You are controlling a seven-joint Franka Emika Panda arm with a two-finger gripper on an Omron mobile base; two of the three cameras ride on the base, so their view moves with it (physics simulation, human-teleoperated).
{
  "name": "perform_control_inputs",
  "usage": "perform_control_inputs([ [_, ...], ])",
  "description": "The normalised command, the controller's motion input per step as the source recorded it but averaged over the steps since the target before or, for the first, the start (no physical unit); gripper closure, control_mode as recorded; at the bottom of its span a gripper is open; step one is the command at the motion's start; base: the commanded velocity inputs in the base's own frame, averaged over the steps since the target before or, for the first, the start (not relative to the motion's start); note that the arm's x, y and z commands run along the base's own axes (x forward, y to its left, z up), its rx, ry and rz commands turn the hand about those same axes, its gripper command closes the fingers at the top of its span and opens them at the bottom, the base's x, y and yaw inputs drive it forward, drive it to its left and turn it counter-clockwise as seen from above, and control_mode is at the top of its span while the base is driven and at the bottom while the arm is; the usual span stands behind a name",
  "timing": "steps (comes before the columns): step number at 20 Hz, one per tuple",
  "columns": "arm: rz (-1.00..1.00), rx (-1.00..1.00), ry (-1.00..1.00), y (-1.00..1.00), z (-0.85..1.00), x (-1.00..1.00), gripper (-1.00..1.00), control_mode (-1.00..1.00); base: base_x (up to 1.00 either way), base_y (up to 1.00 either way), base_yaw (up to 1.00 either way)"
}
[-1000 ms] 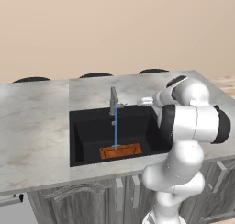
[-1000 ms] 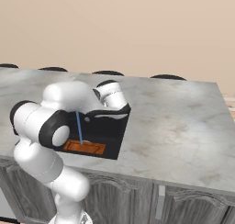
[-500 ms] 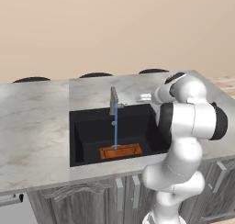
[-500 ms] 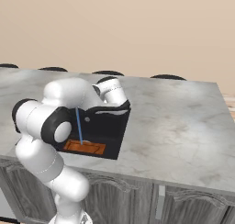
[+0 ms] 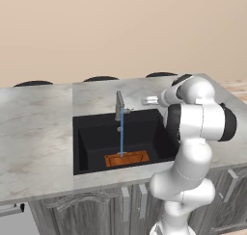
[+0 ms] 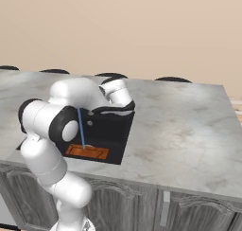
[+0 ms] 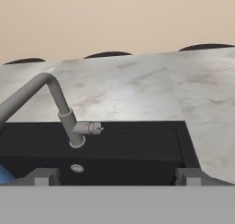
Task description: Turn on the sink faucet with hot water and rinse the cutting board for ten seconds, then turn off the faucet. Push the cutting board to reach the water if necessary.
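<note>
Against a beige wall, marble counter [image 5: 38, 133] frames sink [image 5: 91, 133]; fingers [image 7: 41, 176] spread open.

Around the faucet [image 7: 64, 113], the marble bench [image 7: 137, 94] is lying bare on every side, leaving open passage toward its small side lever [image 7: 92, 127]. The post and angled spout are blocking the sink's [image 5: 96, 133] back edge; the water [image 5: 121, 133] is dropping to the cutting board [image 5: 127, 159].

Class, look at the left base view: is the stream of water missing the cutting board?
No, the water falls straight from the faucet onto the cutting board in the sink.
</note>
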Motion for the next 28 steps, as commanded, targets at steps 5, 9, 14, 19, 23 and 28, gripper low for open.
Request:
perform_control_inputs([
  [5, 0.00, 0.00, 0.00, 0.00, 0.00, 0.00, -1.00, -1.00, 0.00, 0.00, 0.00],
  [9, 0.00, 0.00, 0.00, 0.00, 0.00, 0.00, -1.00, -1.00, 0.00, 0.00, 0.00],
  [14, 0.00, 0.00, 0.00, 0.00, 0.00, 0.00, -1.00, -1.00, 0.00, 0.00, 0.00],
  [19, 0.00, 0.00, 0.00, 0.00, 0.00, 0.00, -1.00, -1.00, 0.00, 0.00, 0.00],
  [23, 0.00, 0.00, 0.00, 0.00, 0.00, 0.00, -1.00, -1.00, 0.00, 0.00, 0.00],
  [28, 0.00, 0.00, 0.00, 0.00, 0.00, 0.00, -1.00, -1.00, 0.00, 0.00, 0.00],
])
